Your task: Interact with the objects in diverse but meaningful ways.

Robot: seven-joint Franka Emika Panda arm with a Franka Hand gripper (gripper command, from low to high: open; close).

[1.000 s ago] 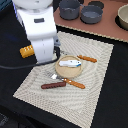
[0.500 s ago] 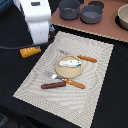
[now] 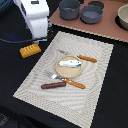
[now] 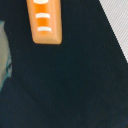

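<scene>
Here's the arm [image 3: 35, 17], white and bulky, up at eleven o'clock in the exterior view, sitting over the dark bench [image 3: 112, 95], and its fingers are hidden behind the housing, so I cannot tell whether they are apart or together. Just below it, at nine o'clock, the loaf [image 3: 30, 49] lies flat on the bench, ridges up, just off the left edge of the striped mat [image 3: 95, 62] and touching nothing. The wrist view has that same loaf [image 4: 46, 21] filling one corner, orange with pale ridges, lying on black, and a sliver of the mat [image 4: 118, 22] across from it; part of one finger shows at the left edge. Centre of the mat, there's the plate [image 3: 69, 70] with the fish [image 3: 70, 63] lying on top of it, silver, head toward three o'clock. At one o'clock from the plate, a fork [image 3: 79, 57] with its orange handle pointing to three o'clock, just beside the rim. At six o'clock from the plate, a fork [image 3: 67, 80] lies slanted, tines toward nine, handle toward four. Right next to it, at seven o'clock, the sausage [image 3: 53, 85] lies on the mat, its end close to the fork; I can't say whether they touch. Up at twelve o'clock, on the tan board [image 3: 107, 29], two grey pots [image 3: 80, 10] stand side by side.
</scene>
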